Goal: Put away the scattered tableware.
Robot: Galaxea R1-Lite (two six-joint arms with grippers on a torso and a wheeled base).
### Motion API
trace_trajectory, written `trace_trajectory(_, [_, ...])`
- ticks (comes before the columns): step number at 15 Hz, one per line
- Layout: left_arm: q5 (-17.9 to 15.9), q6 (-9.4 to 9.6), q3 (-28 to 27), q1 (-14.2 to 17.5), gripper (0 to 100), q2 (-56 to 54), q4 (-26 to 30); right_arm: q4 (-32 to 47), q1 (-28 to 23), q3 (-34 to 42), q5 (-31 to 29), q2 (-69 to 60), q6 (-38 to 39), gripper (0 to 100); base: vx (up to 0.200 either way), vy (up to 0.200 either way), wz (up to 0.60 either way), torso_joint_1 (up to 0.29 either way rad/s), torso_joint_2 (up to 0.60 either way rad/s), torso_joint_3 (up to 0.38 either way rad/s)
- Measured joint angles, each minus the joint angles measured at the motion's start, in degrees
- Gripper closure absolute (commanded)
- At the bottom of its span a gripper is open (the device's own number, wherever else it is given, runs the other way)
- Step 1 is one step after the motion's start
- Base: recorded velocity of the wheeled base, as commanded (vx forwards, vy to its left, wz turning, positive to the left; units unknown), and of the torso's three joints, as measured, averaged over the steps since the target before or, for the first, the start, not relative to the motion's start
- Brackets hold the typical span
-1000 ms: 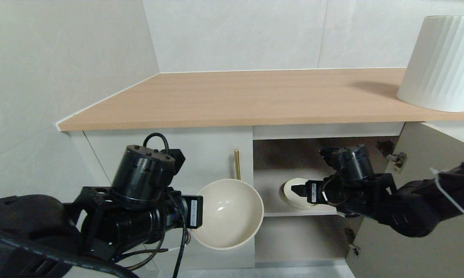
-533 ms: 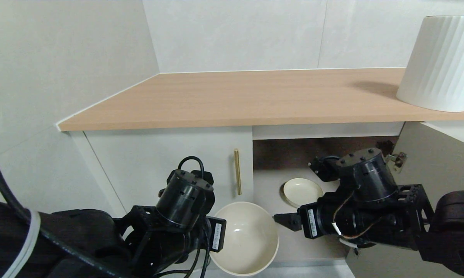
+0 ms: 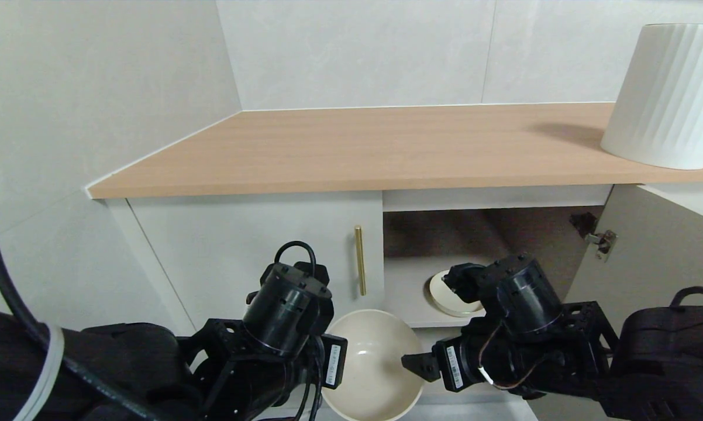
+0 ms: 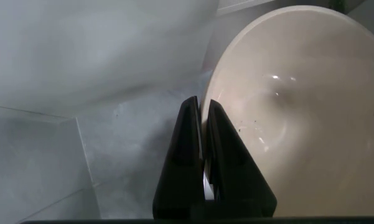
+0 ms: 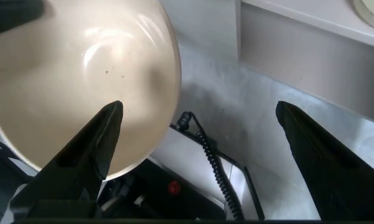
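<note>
In front of the low cabinet, the left gripper (image 4: pixel 202 109) is clenching the rim of a cream bowl (image 3: pixel 372 365), one finger inside the rim and one outside, and the bowl is hanging with its hollow facing up, low before the line where the closed cabinet door (image 3: pixel 252 234) is meeting the open compartment. The right gripper (image 5: pixel 196 118) is hovering just beside the bowl's far rim with its fingers spread wide and grasping nothing; whether the nearer fingertip is touching the rim cannot be told. Behind that arm, a small cream plate (image 3: pixel 452 295) is lying flat on the cabinet shelf (image 3: pixel 404 292), partly hidden by the wrist. A brass handle (image 3: pixel 359 260) is standing upright on the closed door, and the other door (image 3: pixel 638 280) is standing swung open to the right on its hinge (image 3: pixel 600 241). Above, a white ribbed container (image 3: pixel 667 96) is sitting on the wooden countertop (image 3: pixel 386 146) near its right end. Grey floor (image 4: pixel 130 130) is showing beneath the bowl.
</note>
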Motion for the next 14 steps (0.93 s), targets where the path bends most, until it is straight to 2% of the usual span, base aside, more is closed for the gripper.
trace_trajectory(1, [0.1, 0.0, 0.1, -0.1, 100, -0.1, 0.0, 0.0, 0.0, 0.0, 0.0, 0.3, 0.0, 0, 0.0, 0.0, 0.0, 0.0, 0.0, 0.0])
trace_trajectory(2, [0.4, 0.02, 0.2, -0.3, 100, -0.1, 0.0, 0.0, 0.0, 0.0, 0.0, 0.5, 0.0, 100, 0.0, 0.0, 0.0, 0.0, 0.0, 0.0])
trace_trajectory(14, [0.8, 0.02, 0.4, -1.2, 100, -0.2, 0.0, 0.0, 1.0, 0.1, 0.6, 1.0, 0.2, 100, 0.0, 0.0, 0.0, 0.0, 0.0, 0.0])
